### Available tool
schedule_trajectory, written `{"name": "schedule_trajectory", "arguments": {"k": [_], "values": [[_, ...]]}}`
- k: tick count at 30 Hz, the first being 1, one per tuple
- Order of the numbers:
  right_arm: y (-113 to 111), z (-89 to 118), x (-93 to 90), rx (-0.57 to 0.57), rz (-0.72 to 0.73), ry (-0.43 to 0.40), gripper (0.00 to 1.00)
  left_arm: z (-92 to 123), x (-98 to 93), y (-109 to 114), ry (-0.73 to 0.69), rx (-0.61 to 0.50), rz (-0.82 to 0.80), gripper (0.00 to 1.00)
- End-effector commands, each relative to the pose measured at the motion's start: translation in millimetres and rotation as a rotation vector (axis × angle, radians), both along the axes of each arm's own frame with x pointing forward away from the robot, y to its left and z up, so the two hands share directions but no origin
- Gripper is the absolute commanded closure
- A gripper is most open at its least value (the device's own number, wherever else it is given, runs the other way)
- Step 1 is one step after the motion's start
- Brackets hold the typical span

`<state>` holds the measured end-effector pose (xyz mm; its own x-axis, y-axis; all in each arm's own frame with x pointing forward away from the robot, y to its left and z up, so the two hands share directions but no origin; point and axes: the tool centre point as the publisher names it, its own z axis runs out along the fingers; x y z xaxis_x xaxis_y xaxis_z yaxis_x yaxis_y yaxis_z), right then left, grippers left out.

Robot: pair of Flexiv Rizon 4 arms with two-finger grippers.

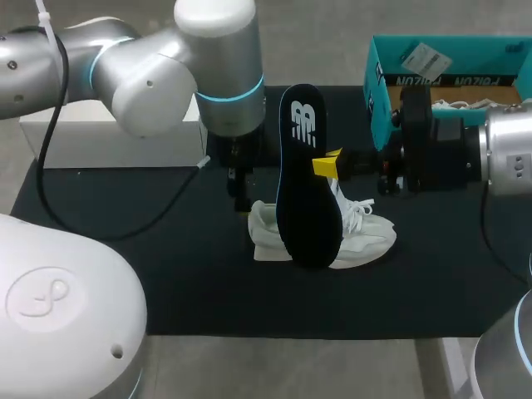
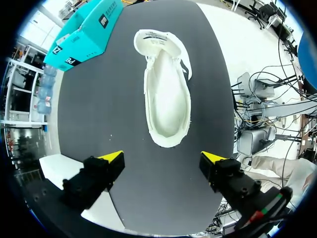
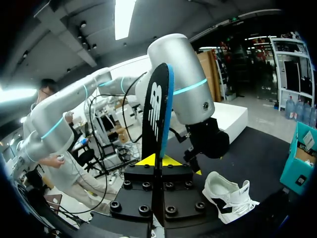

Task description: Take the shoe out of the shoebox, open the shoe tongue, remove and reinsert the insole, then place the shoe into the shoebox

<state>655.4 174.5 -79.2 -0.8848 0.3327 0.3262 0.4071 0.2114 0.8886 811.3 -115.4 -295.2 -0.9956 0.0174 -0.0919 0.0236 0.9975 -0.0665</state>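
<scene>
A white shoe (image 1: 367, 236) sits on its sole on a black mat (image 1: 166, 266), its middle hidden behind a dark insole (image 1: 306, 183). The right gripper (image 3: 159, 159) is clamped on the insole's long right edge and holds it upright (only slivers of the yellow tips show either side). The left gripper (image 2: 163, 157) hangs above the shoe's heel end, fingers spread wide with nothing between them. A teal shoebox (image 1: 378, 83) sits at the mat's far right corner, partly cut off and partly blocked by the right arm.

A robotics lab, shown by my left arm (image 1: 150, 75) and right arm (image 1: 503, 162) over a black-matted table (image 1: 125, 249).
</scene>
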Motion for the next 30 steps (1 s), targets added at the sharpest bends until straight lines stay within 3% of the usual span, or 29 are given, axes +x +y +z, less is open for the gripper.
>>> {"name": "schedule_trajectory", "arguments": {"k": [1, 30], "values": [[1.2, -1.2, -1.1, 0.001, -0.004, -0.001, 1.00, -0.9, 0.4, -0.2, 0.000, 0.002, 0.000, 0.00], [1.2, -1.2, -1.1, 0.001, -0.004, -0.001, 1.00, -0.9, 0.4, -0.2, 0.000, 0.002, 0.000, 0.00]]}}
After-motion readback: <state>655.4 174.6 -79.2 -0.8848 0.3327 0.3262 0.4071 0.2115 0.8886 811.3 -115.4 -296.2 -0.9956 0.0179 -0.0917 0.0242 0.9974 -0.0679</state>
